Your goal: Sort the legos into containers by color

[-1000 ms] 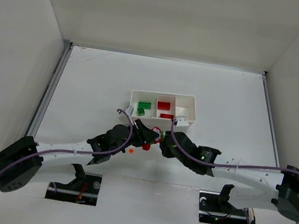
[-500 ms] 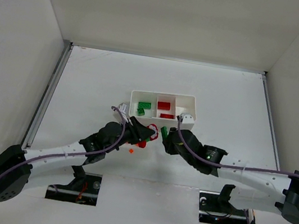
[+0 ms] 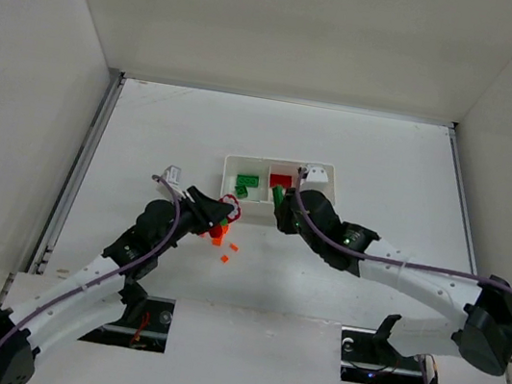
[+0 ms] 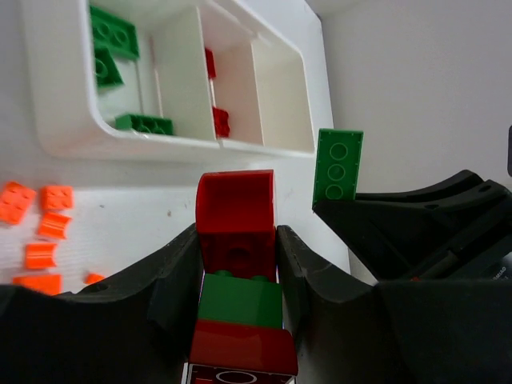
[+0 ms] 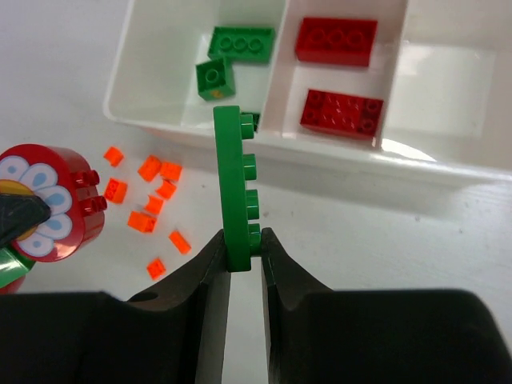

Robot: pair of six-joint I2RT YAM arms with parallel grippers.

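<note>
The white tray [image 3: 229, 160] has green bricks [image 5: 240, 44] in its left compartment, red bricks [image 5: 337, 40] in the middle one, and a right one [image 5: 448, 72] that looks empty. My left gripper [image 3: 222, 212] is shut on a stack of red and green bricks [image 4: 237, 240] just in front of the tray's left end. My right gripper [image 3: 278, 199] is shut on a thin green plate [image 5: 238, 192], held on edge over the tray's front wall [image 5: 344, 156], near the divider between the green and red compartments. Several orange bits [image 5: 148, 200] lie loose on the table.
The orange bits [image 3: 224, 242] lie scattered in front of the tray between the two arms. The two grippers are close together, with a clear gap between the green plate [image 4: 338, 164] and my left fingers. White walls enclose the table on three sides.
My left gripper has moved left and toward the tray with the red and green stack. My right gripper has carried the green plate up to the tray's front wall. More orange bits now show.
</note>
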